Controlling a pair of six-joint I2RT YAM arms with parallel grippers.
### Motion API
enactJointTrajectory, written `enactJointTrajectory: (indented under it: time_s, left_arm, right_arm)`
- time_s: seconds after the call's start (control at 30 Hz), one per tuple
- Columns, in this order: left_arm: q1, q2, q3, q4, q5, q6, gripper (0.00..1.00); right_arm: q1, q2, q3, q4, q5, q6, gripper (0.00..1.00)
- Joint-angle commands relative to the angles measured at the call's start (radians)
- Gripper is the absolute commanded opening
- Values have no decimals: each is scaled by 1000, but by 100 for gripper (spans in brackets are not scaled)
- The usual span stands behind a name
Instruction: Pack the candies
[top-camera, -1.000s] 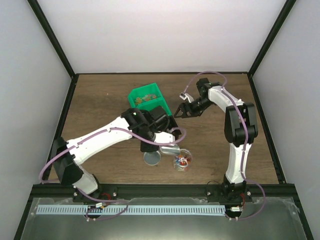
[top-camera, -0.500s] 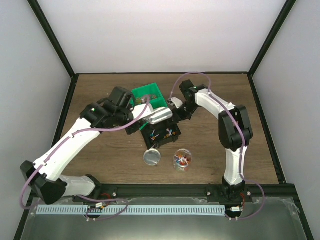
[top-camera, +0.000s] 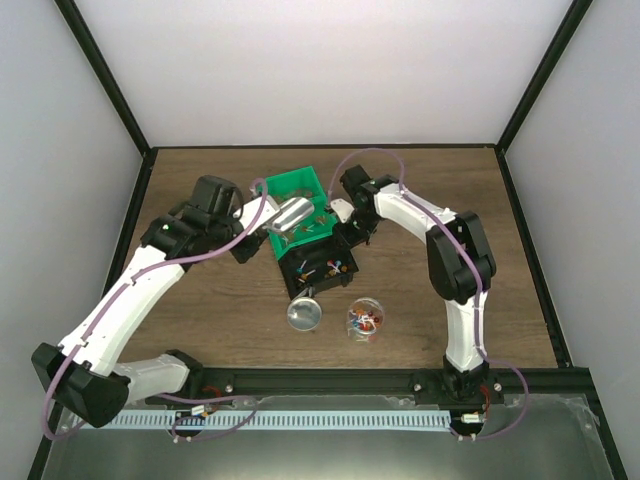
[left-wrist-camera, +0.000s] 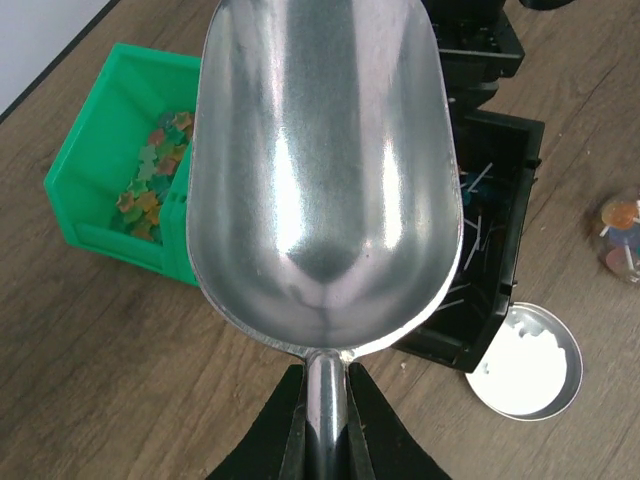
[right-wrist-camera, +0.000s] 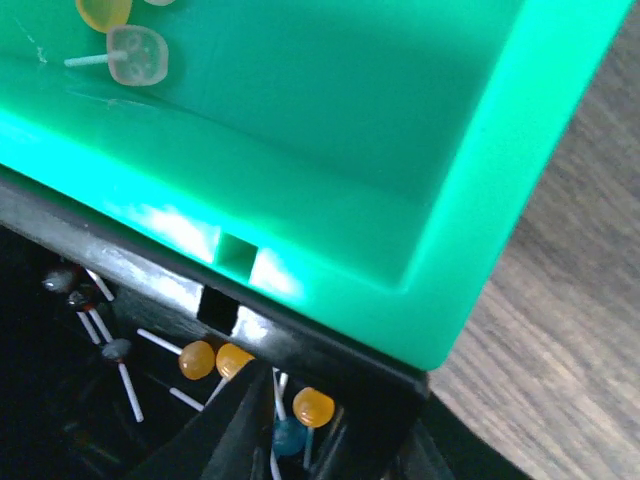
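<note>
Though tiny, candies (right-wrist-camera: 313, 406) orange, blue, white-sticked

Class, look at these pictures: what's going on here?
The left gripper is shut on the handle of an empty metal scoop, poised where the green bin meets the black bin. The right gripper closes on the black bin's rim. A clear cup holds some candies.

The scoop (left-wrist-camera: 320, 170) is shiny silver, as is the round lid (left-wrist-camera: 525, 362). The green bin (left-wrist-camera: 90, 205) holds orange, yellow and green gummies (left-wrist-camera: 150, 185); the black bin's (left-wrist-camera: 512, 215) lollipops (right-wrist-camera: 198, 358) are orange and blue on white sticks. The table (top-camera: 200, 310) is brown wood-grain.
</note>
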Motion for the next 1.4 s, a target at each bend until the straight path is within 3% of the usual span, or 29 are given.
enactJointTrajectory:
  time_s: [0.0, 0.3, 0.67, 1.1, 1.37]
  left_arm:
    - [12, -26, -15, 22, 0, -11, 4]
    - [17, -12, -26, 4, -6, 2, 4]
    - [7, 116, 58, -192, 49, 141, 4]
    - [-128, 336, 262, -495, -173, 350, 4]
    - [-217, 461, 346, -502, -262, 329, 4]
  right_arm:
    - [2, -4, 3, 25, 18, 17, 25]
    - [-48, -20, -36, 62, -42, 26, 1]
    - [-202, -49, -116, 187, -332, 111, 1]
    - [-202, -153, -185, 302, -227, 147, 1]
    - [-159, -186, -191, 315, -168, 168, 1]
